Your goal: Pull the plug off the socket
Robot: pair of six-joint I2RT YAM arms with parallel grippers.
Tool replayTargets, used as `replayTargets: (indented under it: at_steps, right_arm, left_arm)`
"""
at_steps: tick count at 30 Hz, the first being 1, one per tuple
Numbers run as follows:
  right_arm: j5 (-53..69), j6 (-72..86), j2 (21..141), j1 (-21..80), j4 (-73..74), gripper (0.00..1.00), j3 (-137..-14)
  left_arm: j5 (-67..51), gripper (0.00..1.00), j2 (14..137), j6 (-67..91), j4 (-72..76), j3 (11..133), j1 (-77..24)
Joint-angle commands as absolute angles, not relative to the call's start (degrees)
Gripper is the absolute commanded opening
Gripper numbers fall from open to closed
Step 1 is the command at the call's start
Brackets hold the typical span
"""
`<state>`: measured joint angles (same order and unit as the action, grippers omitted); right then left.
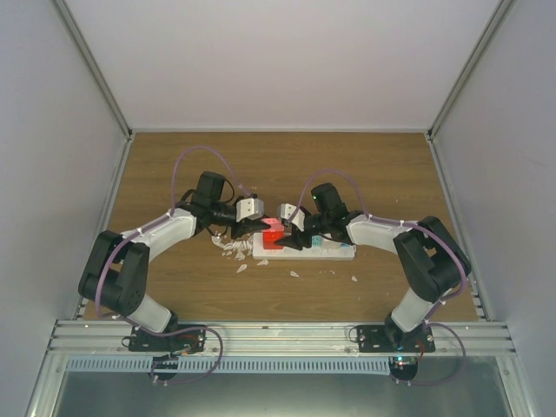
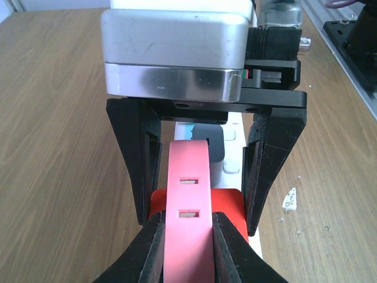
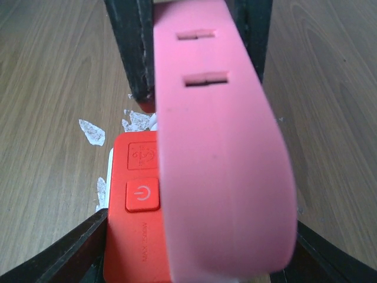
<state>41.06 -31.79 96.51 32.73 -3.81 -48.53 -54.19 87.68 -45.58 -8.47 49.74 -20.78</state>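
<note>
The socket is a long white strip on the wooden table, with a red switch end. A pink strap with two slots arches up over the red end. A dark grey plug sits in the strip behind the strap. My left gripper is shut on the pink strap; it also shows in the top view. My right gripper straddles the red end, its fingers pressed against both sides; it also shows in the top view. The outlet faces are mostly hidden.
White torn flakes lie on the table left of the strip, with a few more in front. Grey enclosure walls stand left, right and behind. A metal rail runs along the near edge.
</note>
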Motion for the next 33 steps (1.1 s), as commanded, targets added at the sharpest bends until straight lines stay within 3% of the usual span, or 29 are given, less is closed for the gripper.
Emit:
replayTargets:
  at_steps: [1,20,33]
  right_arm:
    - [41.97,-32.98,97.46,33.04,-3.35,0.56,-47.87]
    - [41.70,-33.93,98.44,33.05,-2.55,0.52,-48.01]
    - [43.39,-32.76,94.03,32.46,-1.66,0.86,-49.51]
  left_arm:
    - [-60.05,0.10,87.28,-42.98,-6.25,53.69,-20.35]
    - [-55.85,0.01,87.68,-49.20,-14.24,58.47,-20.36]
    - [-58.10,0.01,84.87,-48.45,-18.00,57.76,-18.29]
